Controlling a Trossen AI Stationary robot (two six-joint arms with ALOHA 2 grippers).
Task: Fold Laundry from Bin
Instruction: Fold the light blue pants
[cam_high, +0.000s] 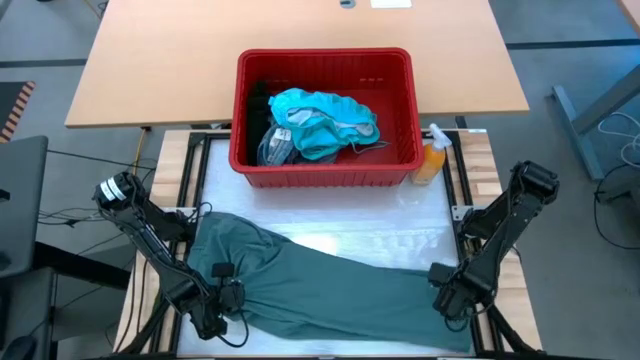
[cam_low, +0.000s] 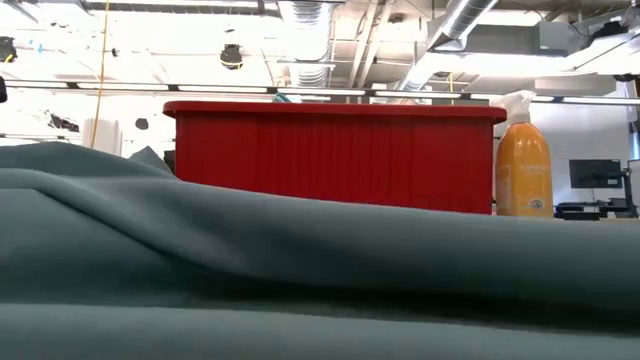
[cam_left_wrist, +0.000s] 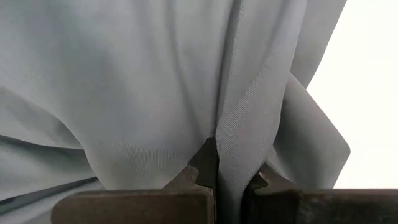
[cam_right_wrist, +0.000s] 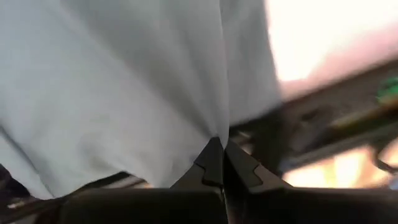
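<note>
A dull grey-green garment (cam_high: 320, 280) lies spread across the near part of the table and fills the foreground of the low view (cam_low: 300, 270). My left gripper (cam_high: 225, 300) is shut on the garment's near left part. My right gripper (cam_high: 445, 295) is shut at its near right end. The red bin (cam_high: 325, 172) stands at the far middle of the table. It holds bright teal laundry (cam_high: 325, 120) and a dark piece (cam_high: 262, 105). My left gripper pinches a raised fold of the garment (cam_left_wrist: 231, 177) between its two fingers, coming steeply from above. The cloth runs away from the fingers in slack creases and lies on the table. My right gripper pinches the garment's near right edge (cam_right_wrist: 214, 134) at its fingertips (cam_right_wrist: 217, 163), steeply from above. The cloth draws to a point at the fingers; whether it is one layer or several I cannot tell.
An orange spray bottle (cam_high: 432, 160) stands just right of the bin, and it also shows in the low view (cam_low: 523, 170). A bare white strip of table (cam_high: 400, 215) lies between the bin and the garment. A wooden table (cam_high: 300, 40) stands beyond the bin.
</note>
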